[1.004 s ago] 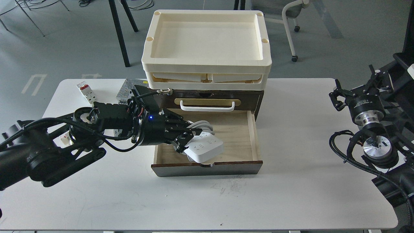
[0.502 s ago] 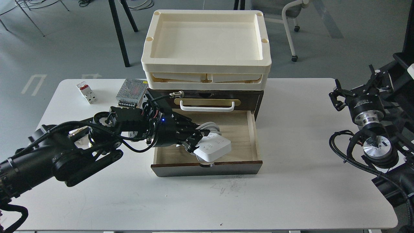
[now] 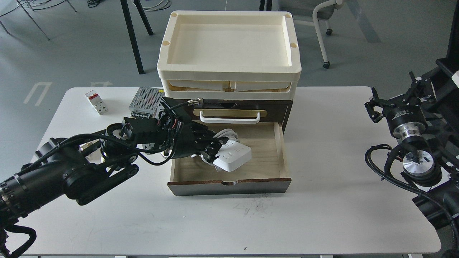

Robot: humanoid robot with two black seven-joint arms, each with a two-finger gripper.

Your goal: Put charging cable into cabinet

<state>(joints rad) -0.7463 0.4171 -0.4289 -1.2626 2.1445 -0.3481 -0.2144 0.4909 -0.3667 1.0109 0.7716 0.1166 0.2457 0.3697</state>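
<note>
The charging cable [image 3: 235, 157], a flat white power strip with its white cord looped behind it, is held tilted over the pale wood inside of the open lower drawer of the dark brown cabinet [image 3: 229, 186]. My left gripper [image 3: 214, 152] is shut on the strip's left end, reaching in from the left over the drawer. The cabinet's upper drawer with its white bar handle [image 3: 229, 118] is shut. My right gripper [image 3: 374, 107] hangs over the table's right edge, far from the cabinet; its fingers look spread and empty.
Two stacked cream plastic trays [image 3: 229, 75] sit on top of the cabinet. A perforated metal power-supply box [image 3: 145, 100] and a small white-and-red breaker [image 3: 96, 102] lie at the table's back left. Chair and table legs stand on the floor behind.
My left gripper carried the power strip to the right over the drawer, then back a little and deeper toward the rear. The right arm has not moved.
</note>
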